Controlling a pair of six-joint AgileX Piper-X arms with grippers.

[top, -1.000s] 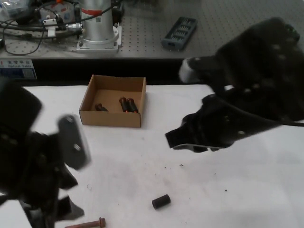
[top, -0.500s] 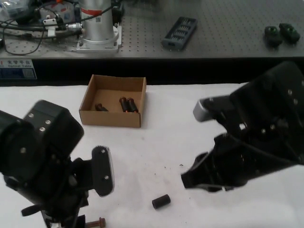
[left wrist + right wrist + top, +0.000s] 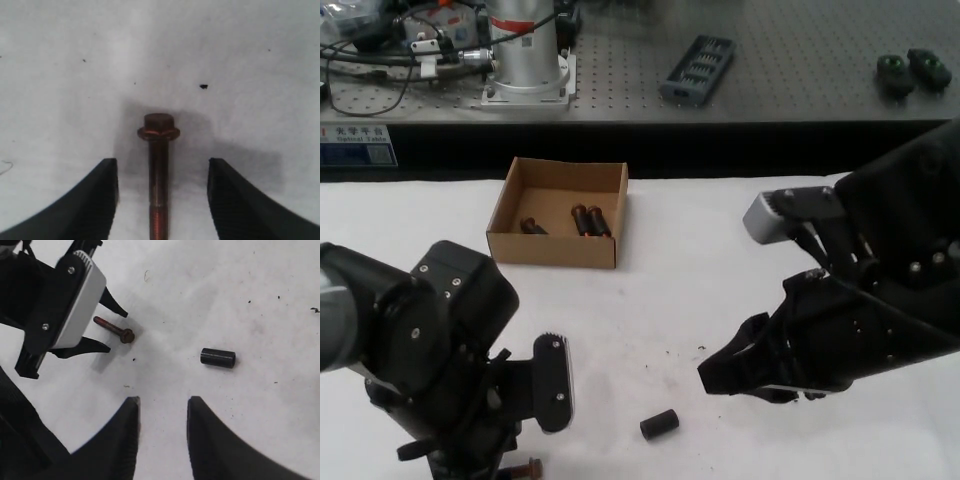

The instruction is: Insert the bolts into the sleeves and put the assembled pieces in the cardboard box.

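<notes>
The left hand (image 3: 162,172) hangs spread wide over the white tabletop (image 3: 700,260), with the bolt (image 3: 158,150) lying flat between its two fingers (image 3: 95,200), not touching them; the right hand (image 3: 162,405) is about half open, holding nothing, with the black sleeve (image 3: 218,358) lying near it; the cardboard box (image 3: 555,250) sits farther back with some dark pieces (image 3: 588,221) inside.

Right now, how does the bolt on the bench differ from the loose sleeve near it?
The bolt is coppery, long and thin with a flanged hex head; the sleeve is black, short and plain. The bolt lies between the open fingers of the left gripper; the sleeve lies outside the open fingers of the right gripper. Both lie on their sides on the white bench, unassembled.
</notes>
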